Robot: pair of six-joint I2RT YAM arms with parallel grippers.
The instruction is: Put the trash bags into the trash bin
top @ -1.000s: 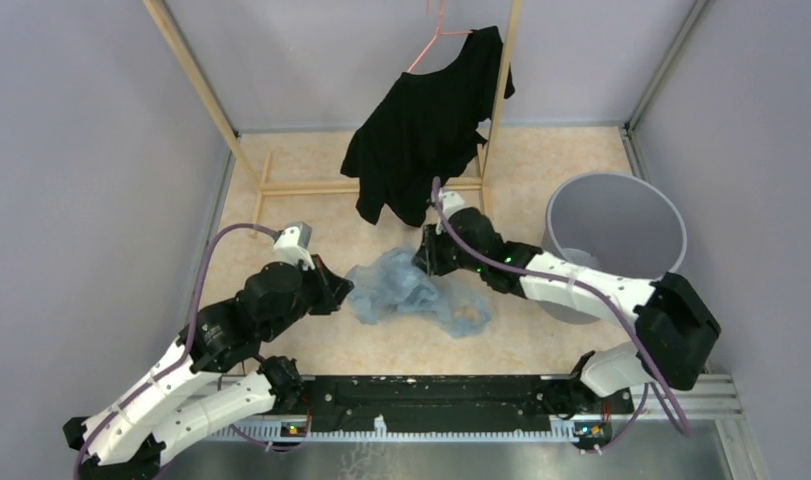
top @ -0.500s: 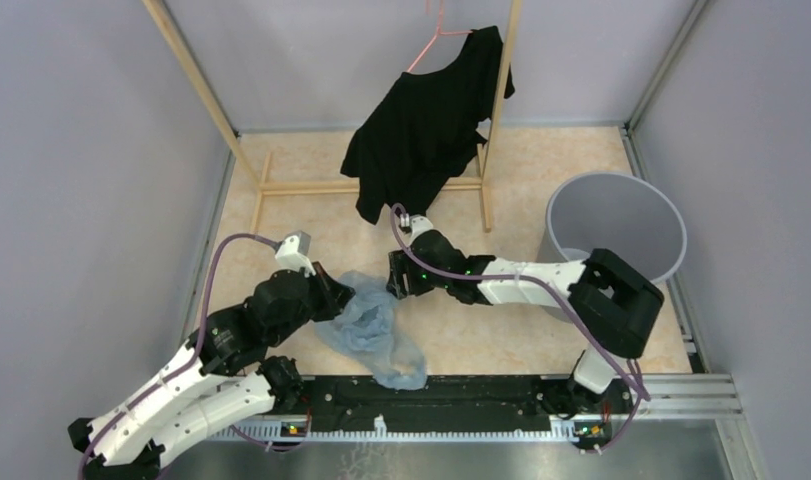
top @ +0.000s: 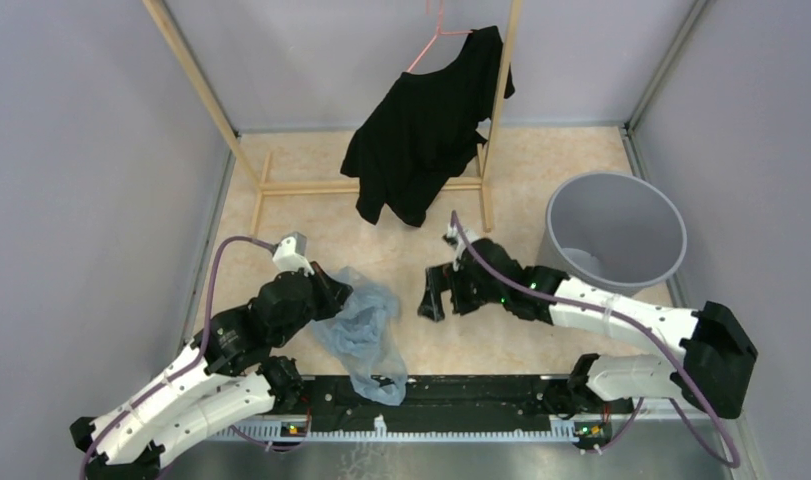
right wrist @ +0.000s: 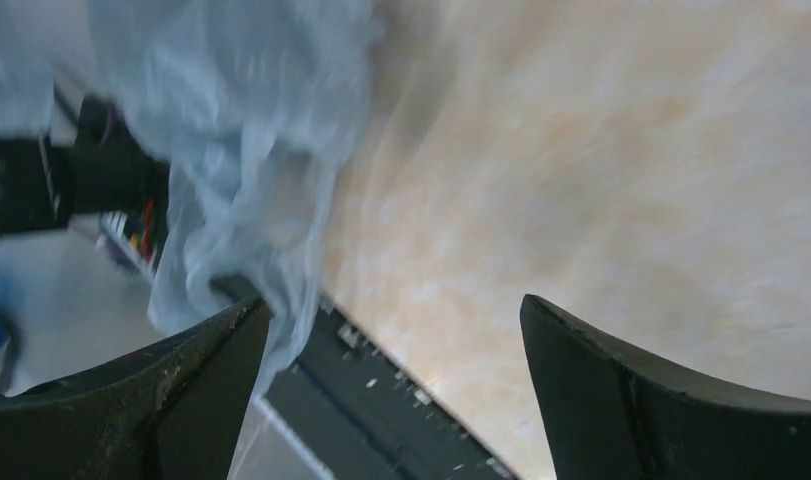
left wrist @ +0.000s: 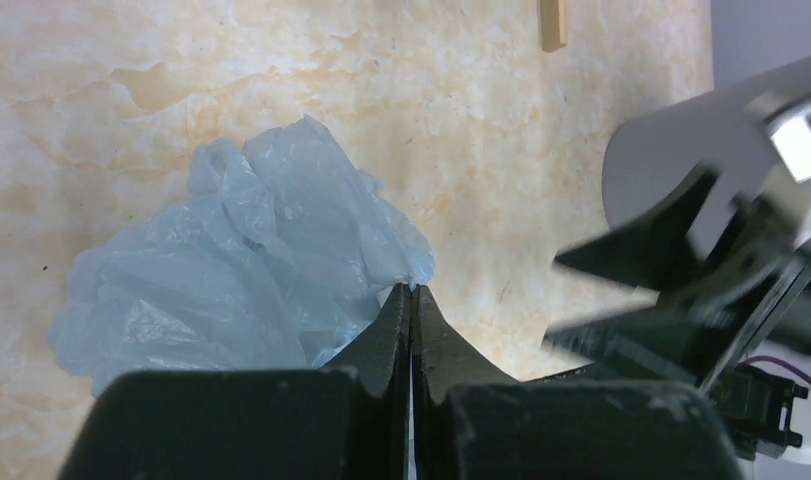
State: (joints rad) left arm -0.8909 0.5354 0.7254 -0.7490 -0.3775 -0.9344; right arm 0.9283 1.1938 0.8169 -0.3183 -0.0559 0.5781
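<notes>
The pale blue trash bag (top: pixel 365 327) hangs crumpled from my left gripper (top: pixel 341 296), its lower end draped over the black base rail (top: pixel 461 390). In the left wrist view the left gripper (left wrist: pixel 411 290) is shut, with a pinch of the bag (left wrist: pixel 231 260) between its tips. My right gripper (top: pixel 431 290) stands open just right of the bag, apart from it. In the right wrist view the right gripper (right wrist: pixel 391 330) holds nothing, and the bag (right wrist: pixel 241 120) shows blurred beside its left finger (right wrist: pixel 206 350). The grey trash bin (top: pixel 641 220) stands upright at the right, its inside bare.
A black shirt (top: pixel 426 125) on a pink hanger hangs from a wooden rack (top: pixel 371 186) at the back centre. Purple-grey walls close in the left, right and back. The bin's side (left wrist: pixel 671 150) shows at the right of the left wrist view.
My right gripper has opened, let go of the bag and drawn back to the right. The bag has dropped and now hangs from the left gripper alone, over the rail.
</notes>
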